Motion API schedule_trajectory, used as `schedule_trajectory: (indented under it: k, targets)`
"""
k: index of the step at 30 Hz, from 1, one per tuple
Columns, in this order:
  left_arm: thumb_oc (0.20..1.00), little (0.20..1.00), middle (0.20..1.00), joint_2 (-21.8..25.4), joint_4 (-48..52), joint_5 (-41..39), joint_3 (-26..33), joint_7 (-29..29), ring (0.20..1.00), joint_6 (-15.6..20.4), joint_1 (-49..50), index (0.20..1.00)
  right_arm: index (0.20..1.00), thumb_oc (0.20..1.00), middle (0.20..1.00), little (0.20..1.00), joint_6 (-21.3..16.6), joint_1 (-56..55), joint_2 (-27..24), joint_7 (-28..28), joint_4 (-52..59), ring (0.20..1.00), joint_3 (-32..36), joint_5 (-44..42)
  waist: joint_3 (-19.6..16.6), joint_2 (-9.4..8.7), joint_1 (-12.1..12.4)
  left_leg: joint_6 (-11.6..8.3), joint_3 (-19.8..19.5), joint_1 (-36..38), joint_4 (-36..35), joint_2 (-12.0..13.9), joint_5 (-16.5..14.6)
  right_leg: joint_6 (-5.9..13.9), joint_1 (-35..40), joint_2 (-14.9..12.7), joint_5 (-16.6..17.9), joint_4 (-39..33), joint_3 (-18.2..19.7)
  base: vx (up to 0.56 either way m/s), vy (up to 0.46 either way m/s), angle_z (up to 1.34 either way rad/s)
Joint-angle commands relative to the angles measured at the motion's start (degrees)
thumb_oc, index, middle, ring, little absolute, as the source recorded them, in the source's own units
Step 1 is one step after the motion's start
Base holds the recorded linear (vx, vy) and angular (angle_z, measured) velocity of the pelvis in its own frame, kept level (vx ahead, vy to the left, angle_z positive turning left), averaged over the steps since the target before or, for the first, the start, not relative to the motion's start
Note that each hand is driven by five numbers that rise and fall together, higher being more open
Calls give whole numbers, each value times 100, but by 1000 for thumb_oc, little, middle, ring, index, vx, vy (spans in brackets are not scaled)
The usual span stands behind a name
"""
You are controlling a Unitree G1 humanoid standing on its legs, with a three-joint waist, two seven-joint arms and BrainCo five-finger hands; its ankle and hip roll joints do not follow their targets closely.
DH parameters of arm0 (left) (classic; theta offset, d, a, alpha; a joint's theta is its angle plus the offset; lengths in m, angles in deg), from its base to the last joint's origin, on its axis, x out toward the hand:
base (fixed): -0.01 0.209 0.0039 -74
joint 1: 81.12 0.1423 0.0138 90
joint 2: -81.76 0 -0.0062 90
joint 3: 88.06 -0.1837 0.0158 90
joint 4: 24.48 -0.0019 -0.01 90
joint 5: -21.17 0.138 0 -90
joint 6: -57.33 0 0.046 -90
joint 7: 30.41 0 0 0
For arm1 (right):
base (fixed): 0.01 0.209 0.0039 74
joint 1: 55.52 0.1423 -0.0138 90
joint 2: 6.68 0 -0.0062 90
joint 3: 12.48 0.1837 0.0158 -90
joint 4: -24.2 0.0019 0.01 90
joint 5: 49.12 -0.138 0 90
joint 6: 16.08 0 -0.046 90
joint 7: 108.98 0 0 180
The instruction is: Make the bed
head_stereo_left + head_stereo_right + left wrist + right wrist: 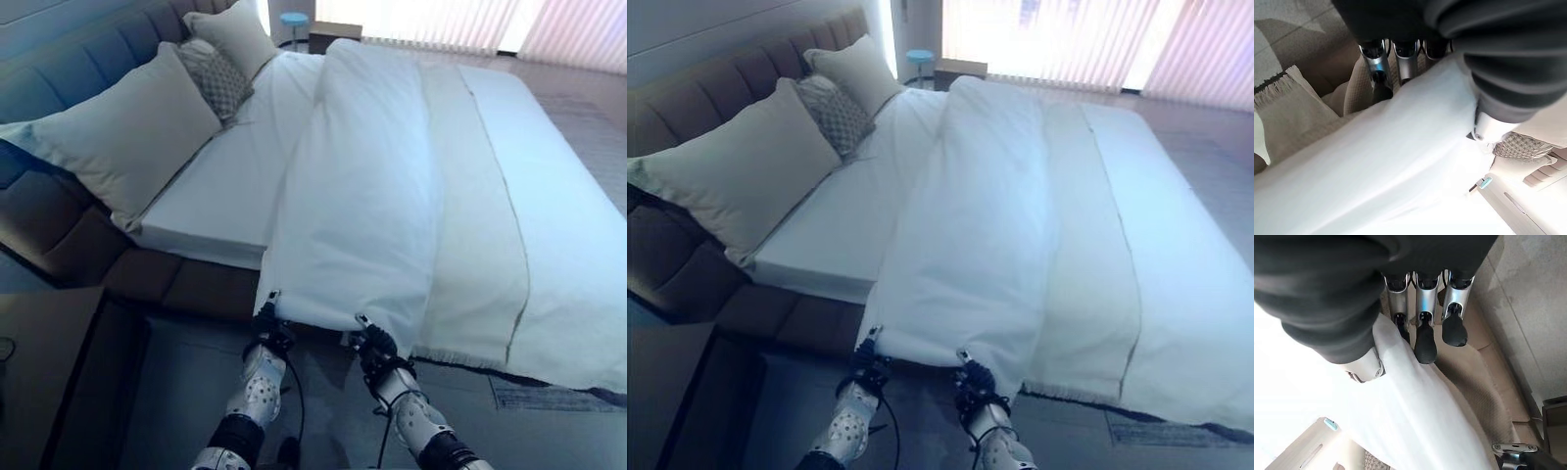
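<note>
Two pillows (127, 137) lean on the headboard (69, 69) at about ten o'clock, a patterned cushion (216, 78) between them. At centre, the white duvet (362, 186) lies folded lengthwise over the bed (225, 196), leaving the sheet bare toward nine o'clock. At six o'clock the left robot hand (266, 323) and right robot hand (370, 338) each pinch the duvet's near edge, fingers curled round the cloth. The spreading step seems under way; next, the edge probably needs drawing toward the pillows, evenly.
</note>
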Motion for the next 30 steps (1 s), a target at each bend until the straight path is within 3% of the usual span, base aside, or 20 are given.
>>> schedule_trajectory:
  k: [1,10,17,19,22,24,26,30]
  targets:
    - [200,200,200,636,-95,95,541,129,200,368,741,200,200,200,200,200,-525,-473,-555,199,62,200,485,125,-388,33,101,-27,408,42,-558,-392,136,-135,-558,554,417,-122,45,30,6,20]
    - [200,200,200,569,-982,340,573,322,200,241,722,200,200,200,200,200,-361,-560,-458,214,-560,200,364,16,-222,43,37,-39,367,3,-558,-391,138,-147,-543,524,456,-215,-48,-18,-14,14]
    - [200,200,200,424,-1845,-180,404,419,200,330,2,200,200,200,200,200,-512,35,-470,457,-925,200,425,-395,533,188,-25,-131,327,-797,-539,-391,468,-212,-1455,479,511,86,-83,-152,-18,4]
    - [200,200,200,376,-1880,-239,324,410,200,349,-139,200,200,200,200,200,-556,151,-501,487,-961,200,473,-467,637,208,-60,-148,363,-1078,-213,-388,418,-242,-1663,410,487,243,-147,-137,6,26]
    - [200,200,200,265,-2001,-402,189,463,200,458,-491,200,200,200,200,200,-679,433,-587,577,-1128,200,401,-575,1034,187,-119,-322,682,-1907,1112,-226,-99,-291,-2073,166,236,721,-273,-70,-3,49]
    - [200,200,200,270,-2151,-567,168,594,200,565,-724,200,200,200,200,200,-751,825,-532,725,-1339,200,264,-693,1205,100,28,-291,221,-2232,902,-48,71,-229,-2217,190,314,639,-140,79,45,74]
    - [200,200,200,327,-2279,-462,128,629,200,501,-850,200,200,200,200,200,-782,989,-526,777,-1458,200,303,-720,1294,71,20,-295,279,-2299,669,61,234,-196,-2296,193,359,587,-117,89,23,-39]
    - [200,200,200,482,-2437,-274,52,752,200,575,-1212,200,200,200,200,200,-900,1376,-529,944,-1582,200,327,-672,1495,128,-11,-332,472,-2395,117,16,510,-145,-2644,149,467,522,-96,67,155,-11]
